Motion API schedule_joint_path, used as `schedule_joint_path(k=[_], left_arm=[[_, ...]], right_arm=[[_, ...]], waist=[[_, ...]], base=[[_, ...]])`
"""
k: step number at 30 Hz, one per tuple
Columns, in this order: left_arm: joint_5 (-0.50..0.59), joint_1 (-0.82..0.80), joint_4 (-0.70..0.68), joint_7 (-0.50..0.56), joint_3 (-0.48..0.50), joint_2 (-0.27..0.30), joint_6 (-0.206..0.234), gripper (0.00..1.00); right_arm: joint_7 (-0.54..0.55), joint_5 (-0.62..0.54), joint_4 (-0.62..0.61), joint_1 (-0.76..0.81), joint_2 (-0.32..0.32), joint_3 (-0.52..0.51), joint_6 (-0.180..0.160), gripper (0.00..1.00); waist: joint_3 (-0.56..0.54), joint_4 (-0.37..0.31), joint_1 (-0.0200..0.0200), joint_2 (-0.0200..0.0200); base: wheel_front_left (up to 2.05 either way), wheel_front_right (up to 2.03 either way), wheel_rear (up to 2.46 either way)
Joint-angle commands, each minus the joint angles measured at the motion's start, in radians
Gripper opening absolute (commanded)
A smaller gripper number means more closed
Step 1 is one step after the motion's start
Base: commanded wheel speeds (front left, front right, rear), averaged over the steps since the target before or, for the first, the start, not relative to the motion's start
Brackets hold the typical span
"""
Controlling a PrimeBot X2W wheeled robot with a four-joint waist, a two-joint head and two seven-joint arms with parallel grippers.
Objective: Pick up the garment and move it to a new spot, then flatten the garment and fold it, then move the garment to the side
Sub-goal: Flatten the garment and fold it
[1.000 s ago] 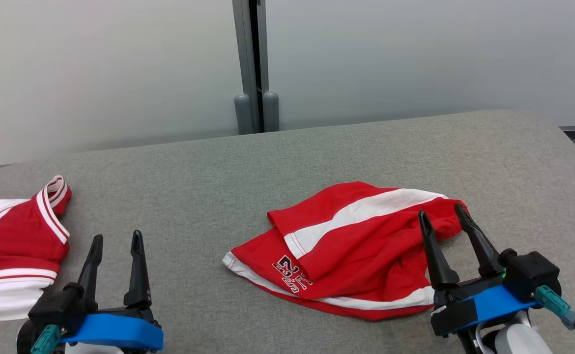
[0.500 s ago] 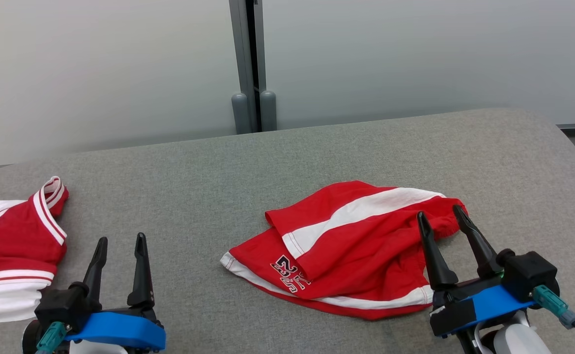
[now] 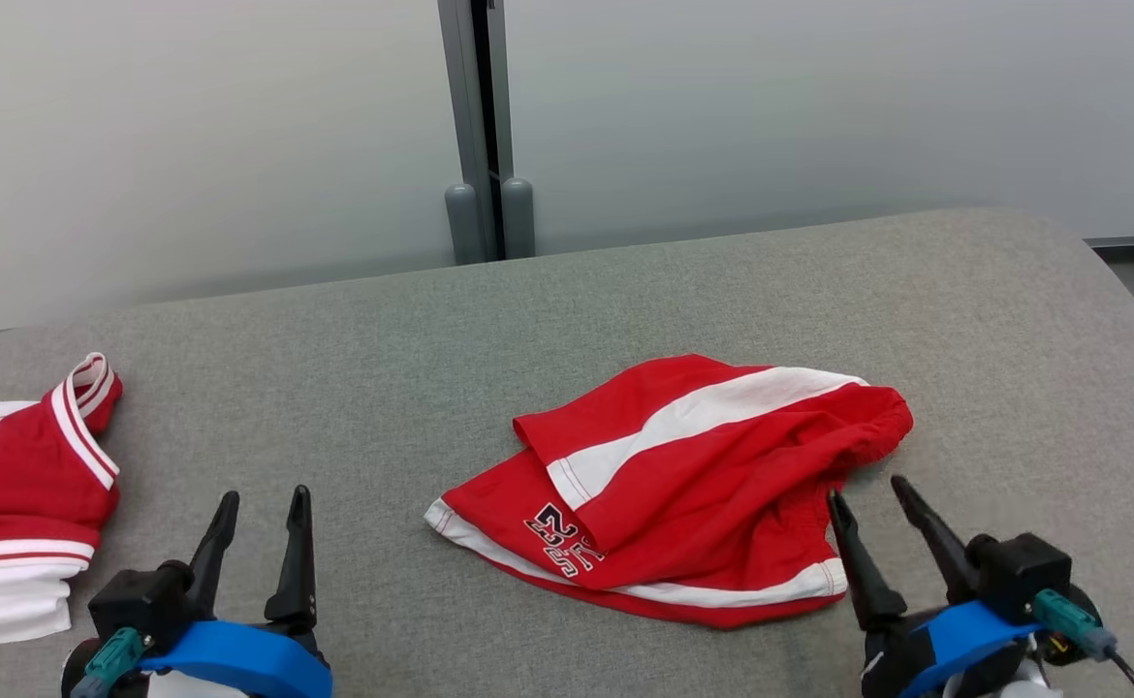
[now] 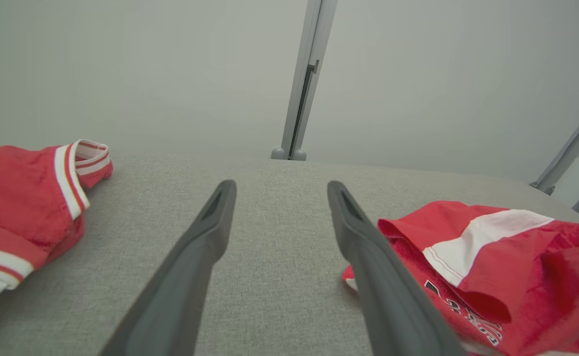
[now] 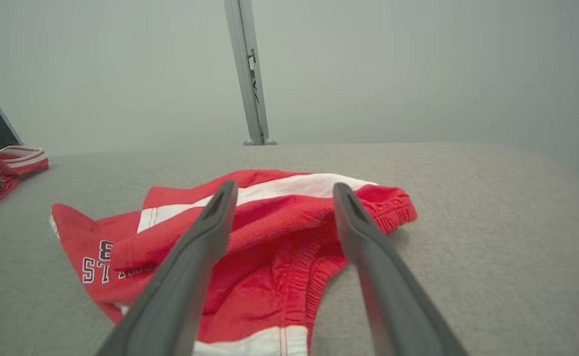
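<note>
shorts (image 3: 703,485): crumpled, mid-table (image 3: 383,330) | left pincer (image 3: 265,494): released, empty, over bare table | right pincer (image 3: 866,489): released, empty, just beside shorts' right edge | red-white garment (image 3: 15,475): far left of table

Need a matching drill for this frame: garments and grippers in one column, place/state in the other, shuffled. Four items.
Column A
1. crumpled red shorts with a white stripe
2. red-and-white jersey
3. left gripper
4. right gripper

Column B
a. open, over a bare part of the grey fabric table
b. open, at the right end of the shorts
c. at the table's left edge, partly cut off in the head view
d. mid-table, lettering showing

Pairs: 1-d, 2-c, 3-a, 4-b
</note>
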Motion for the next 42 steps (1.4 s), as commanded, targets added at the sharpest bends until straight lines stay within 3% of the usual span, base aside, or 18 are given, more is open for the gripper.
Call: schedule_joint_path(k=[1, 8, 13, 19, 27, 33, 36, 37, 38, 39, 42], left_arm=[[-0.006, -0.004, 0.001, 0.01, -0.005, 0.007, -0.006, 1.0], [-0.055, -0.007, -0.011, 0.163, -0.063, 0.049, -0.043, 1.0], [-0.098, -0.036, -0.017, 0.294, -0.15, 0.078, -0.059, 1.0], [-0.131, -0.109, -0.006, 0.38, -0.237, 0.117, -0.066, 1.0], [-0.19, -0.249, 0.039, 0.444, -0.39, 0.185, -0.063, 1.0], [-0.216, -0.329, 0.109, 0.417, -0.469, 0.215, -0.063, 1.0], [-0.243, -0.356, 0.125, 0.395, -0.52, 0.227, -0.063, 0.98], [-0.254, -0.364, 0.128, 0.386, -0.541, 0.232, -0.063, 0.35], [-0.266, -0.369, 0.132, 0.378, -0.557, 0.235, -0.063, 0.0], [-0.275, -0.373, 0.134, 0.371, -0.576, 0.238, -0.063, 0.0], [-0.3, -0.388, 0.15, 0.327, -0.608, 0.248, -0.063, 0.0]], right_arm=[[0.01, 0.011, 0.015, 0.011, -0.008, 0.007, 0.0, 1.0], [0.149, 0.099, 0.125, -0.017, -0.046, 0.096, 0.0, 1.0], [0.195, 0.144, 0.179, -0.059, -0.05, 0.141, 0.0, 1.0], [0.234, 0.183, 0.231, -0.112, -0.055, 0.203, 0.0, 1.0], [0.228, 0.221, 0.271, -0.174, -0.053, 0.288, 0.0, 1.0], [0.219, 0.257, 0.284, -0.199, -0.061, 0.365, 0.0, 1.0], [0.214, 0.276, 0.289, -0.206, -0.068, 0.399, 0.001, 0.62], [0.212, 0.282, 0.292, -0.208, -0.071, 0.408, 0.001, 0.42], [0.207, 0.288, 0.294, -0.208, -0.074, 0.416, 0.001, 0.27], [0.201, 0.292, 0.295, -0.209, -0.078, 0.421, 0.001, 0.0], [0.181, 0.309, 0.29, -0.21, -0.092, 0.44, 0.001, 0.0]], waist=[[0.002, -0.001, 0.0001, 0.0], [0.036, -0.009, 0.0001, 0.0], [0.063, -0.011, 0.0001, 0.0], [0.097, -0.016, 0.0001, 0.0], [0.146, -0.043, 0.0001, 0.0], [0.171, -0.059, 0.0001, 0.0], [0.174, -0.062, 0.0001, 0.0], [0.173, -0.063, 0.0001, 0.0], [0.172, -0.063, 0.0001, 0.0], [0.17, -0.063, 0.0001, 0.0], [0.157, -0.058, 0.0001, 0.0]], base=[[0.0, 0.0, 0.0], [0.0, 0.0, 0.0], [0.0, 0.0, 0.0], [0.0, 0.0, 0.0], [0.0, 0.0, 0.0], [0.0, 0.0, 0.0], [0.0, 0.0, 0.0], [0.0, 0.0, 0.0], [0.0, 0.0, 0.0], [0.0, 0.0, 0.0], [0.0, 0.0, 0.0]])
